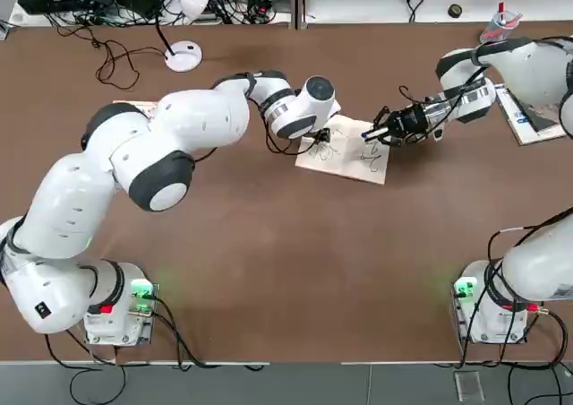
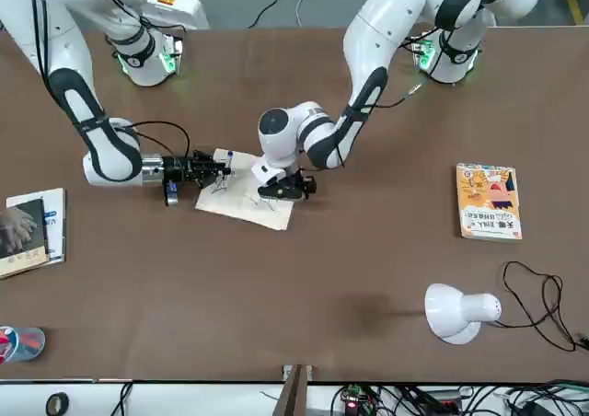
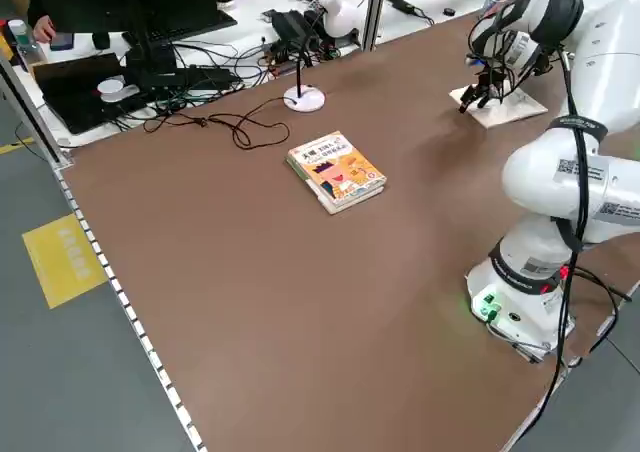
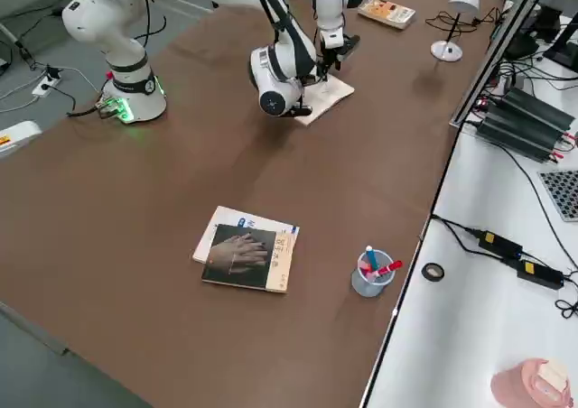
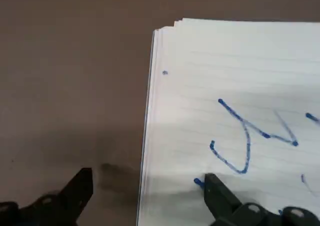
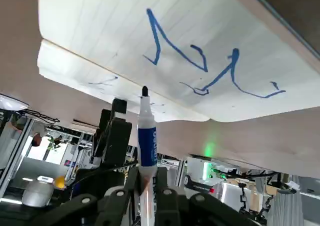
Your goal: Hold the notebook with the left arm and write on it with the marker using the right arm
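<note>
White paper, the one notebook [image 1: 345, 165] lies upper centre in the top view, likely floppy and best pressed near its edge; the left wrist view's bottom shows the left gripper [image 5: 149, 183] spread wide, gripping nothing; at the right wrist view's lower centre the right gripper [image 6: 147, 175] clamps one light, probably slippery marker [image 6: 147, 146], best held mid-barrel.

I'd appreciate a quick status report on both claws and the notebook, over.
Right claw shut on marker. Left claw open at notebook edge. Notebook open, blue scribbles showing.

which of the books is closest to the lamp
The orange-yellow book: it lies alone on the lamp's side of the table, while the notebook and the hand-picture book lie farther off.
</note>
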